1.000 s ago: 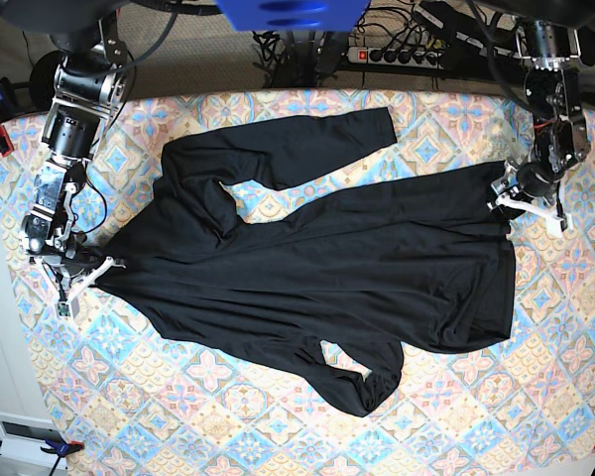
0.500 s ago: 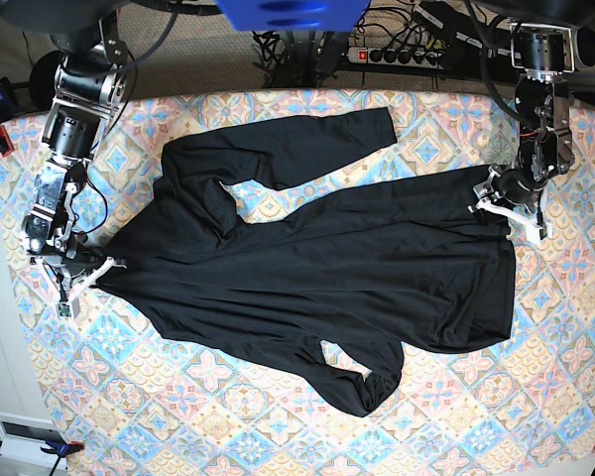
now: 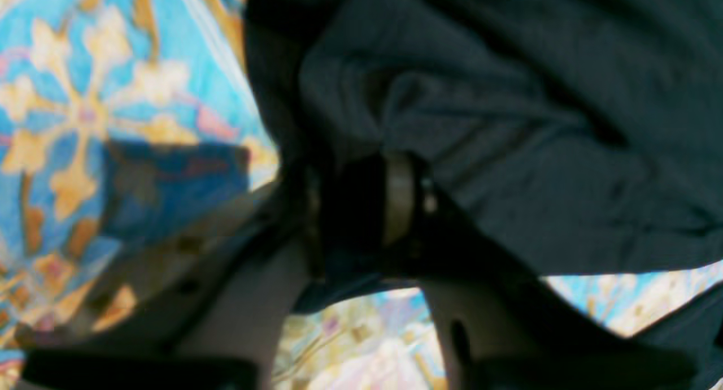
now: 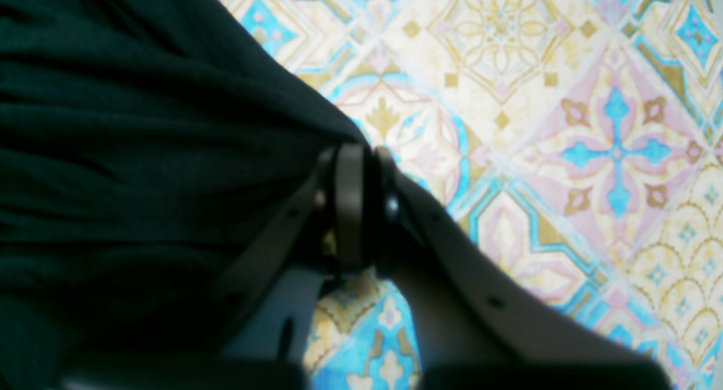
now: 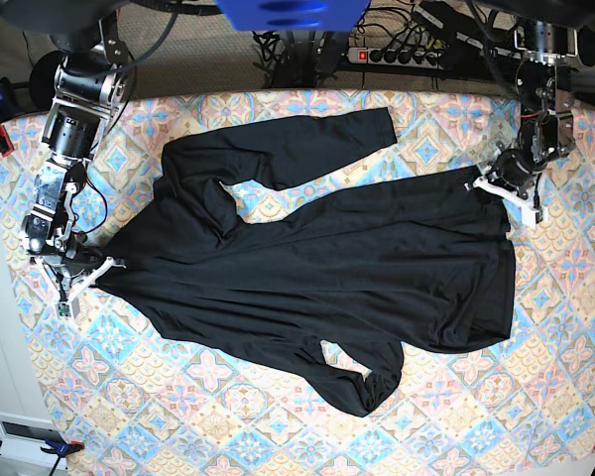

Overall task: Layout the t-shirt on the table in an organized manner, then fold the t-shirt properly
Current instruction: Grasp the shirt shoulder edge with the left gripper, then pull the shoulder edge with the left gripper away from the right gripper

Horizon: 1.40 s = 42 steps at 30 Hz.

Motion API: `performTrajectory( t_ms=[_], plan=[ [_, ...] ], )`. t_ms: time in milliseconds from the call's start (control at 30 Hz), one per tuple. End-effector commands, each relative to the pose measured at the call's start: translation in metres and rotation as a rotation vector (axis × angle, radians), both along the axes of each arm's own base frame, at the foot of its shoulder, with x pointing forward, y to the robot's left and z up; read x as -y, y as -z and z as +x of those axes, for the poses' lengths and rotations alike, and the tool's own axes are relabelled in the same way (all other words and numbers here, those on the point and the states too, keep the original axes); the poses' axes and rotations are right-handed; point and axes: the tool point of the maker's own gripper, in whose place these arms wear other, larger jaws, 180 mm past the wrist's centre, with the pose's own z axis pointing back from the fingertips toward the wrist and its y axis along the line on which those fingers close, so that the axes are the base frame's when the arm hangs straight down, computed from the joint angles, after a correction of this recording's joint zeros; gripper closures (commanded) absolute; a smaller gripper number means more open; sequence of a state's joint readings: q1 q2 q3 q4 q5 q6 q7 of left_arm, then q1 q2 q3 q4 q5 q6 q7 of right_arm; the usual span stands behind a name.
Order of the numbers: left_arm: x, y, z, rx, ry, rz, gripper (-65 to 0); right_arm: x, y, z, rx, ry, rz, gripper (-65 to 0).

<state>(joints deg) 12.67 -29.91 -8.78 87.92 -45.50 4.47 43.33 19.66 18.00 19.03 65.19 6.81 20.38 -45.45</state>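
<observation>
Looking from the near edge of the tabletop point(image 5: 278, 436) first, it's just the pastel tile-pattern cloth down there, blue, pink and cream medallions. A bit further in, one sleeve of the t-shirt point(image 5: 357, 268) lies bunched up, folded back on itself below the body. The black shirt sprawls sideways across the middle of the tabletop, body pretty flat but with creases, hem toward the base view's right, collar end toward its left.

At the collar end, the right claw point(image 5: 79, 273) is held up above the cloth with its jaws pressed together on the fabric edge. The right wrist view backs that up: both fingers point(image 4: 350, 203) meet with a pinch of black cloth between them, dark shirt filling the left half and bare tile pattern on the right.

Over on the hem side, the left claw point(image 5: 504, 188) is raised above the table at the upper corner of the hem. In the left wrist view its fingers point(image 3: 398, 200) are drawn in close around a fold of dark fabric, so it reads as clamped on the shirt, though that shot is blurry and I wouldn't swear how tight it is. Tile pattern peeks out to the left and underneath.

Further back, the other sleeve stretches out toward the far edge, lying flat and angled. Behind the tabletop there's a blue housing point(image 5: 293, 14) up top.
</observation>
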Motion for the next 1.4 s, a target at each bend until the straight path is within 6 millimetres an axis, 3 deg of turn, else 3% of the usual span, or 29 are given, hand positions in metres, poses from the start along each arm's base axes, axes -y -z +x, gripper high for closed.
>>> performTrajectory(
  t_ms=[0,167,333,400,500,633,833,1067,1367],
  plan=[
    [-0.005,-0.009,0.006,0.020,0.008,0.016,-8.5,0.009,-0.024,0.014,0.071,0.007,-0.018,0.0],
    [-0.006,-0.010,0.007,0.022,0.008,0.017,-0.2,0.009,-0.024,0.014,0.071,0.007,-0.018,0.0],
    [-0.007,-0.012,0.008,0.027,0.006,0.017,0.0,0.009,-0.022,0.014,0.065,0.008,-0.015,0.0],
    [-0.019,-0.012,0.000,0.022,-0.027,0.025,0.0,0.009,-0.022,0.014,0.065,0.008,-0.015,0.0],
    [-0.027,-0.027,-0.003,0.060,-0.046,0.042,0.0,0.011,-0.022,0.013,0.064,0.010,-0.018,0.0],
    [-0.019,-0.047,-0.006,0.105,-0.010,0.060,0.0,0.011,-0.022,0.013,0.063,0.010,-0.017,0.0],
    [-0.021,-0.061,-0.019,0.127,-0.004,0.085,0.0,0.011,-0.022,0.013,0.063,0.010,-0.017,0.0],
    [-0.036,-0.062,-0.032,0.116,-0.040,0.105,0.0,0.014,-0.022,0.012,0.064,0.019,-0.015,0.0],
    [-0.032,-0.050,-0.049,0.064,-0.032,0.095,0.0,0.015,-0.023,0.012,0.065,0.021,-0.016,0.0]
  ],
)
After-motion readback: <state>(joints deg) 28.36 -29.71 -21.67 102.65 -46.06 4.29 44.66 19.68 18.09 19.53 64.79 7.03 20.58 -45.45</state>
